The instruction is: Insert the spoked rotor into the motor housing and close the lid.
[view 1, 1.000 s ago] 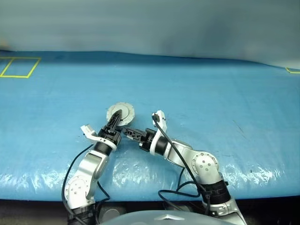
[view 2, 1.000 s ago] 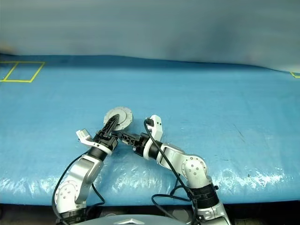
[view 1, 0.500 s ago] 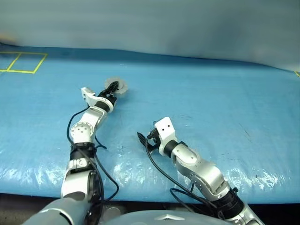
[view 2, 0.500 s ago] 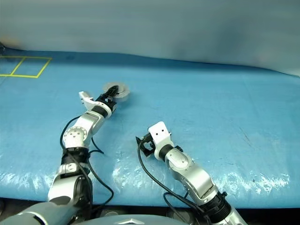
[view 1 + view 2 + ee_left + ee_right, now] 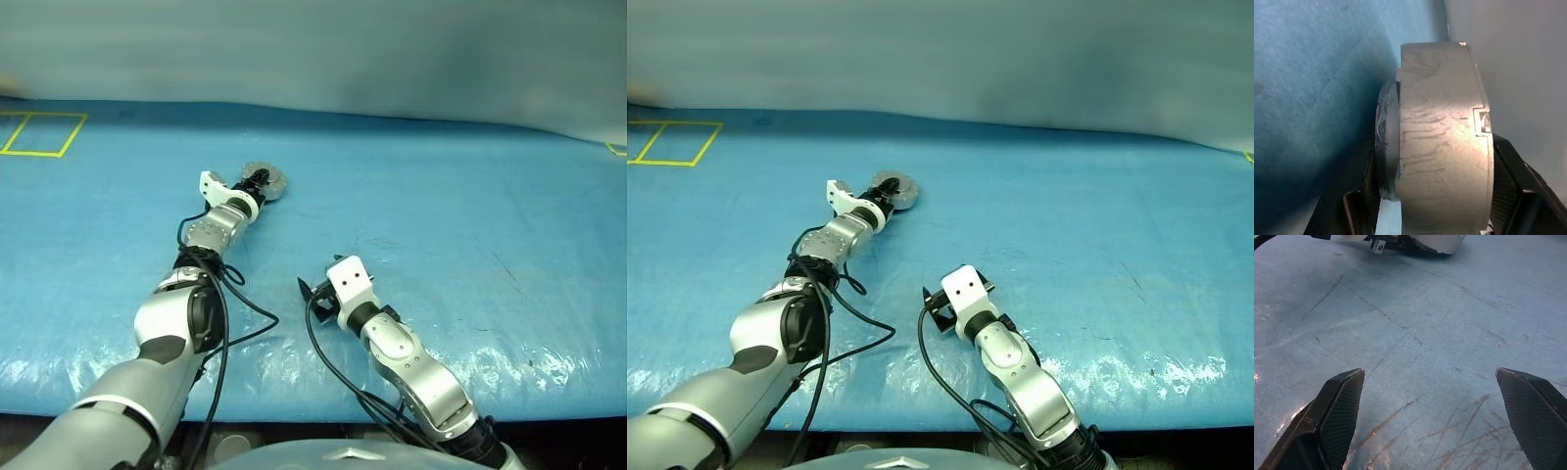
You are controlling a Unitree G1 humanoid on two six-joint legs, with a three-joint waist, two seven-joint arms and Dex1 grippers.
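My left pincer (image 5: 257, 184) grips the round silver-grey motor housing (image 5: 1442, 137), lid-side sideways; right pincer (image 5: 1435, 416) spread, empty, nearer.

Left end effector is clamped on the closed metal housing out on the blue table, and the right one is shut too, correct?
Not quite. The right end effector stands wide open over bare blue table, as the right wrist view shows. The left end effector does grip the housing.
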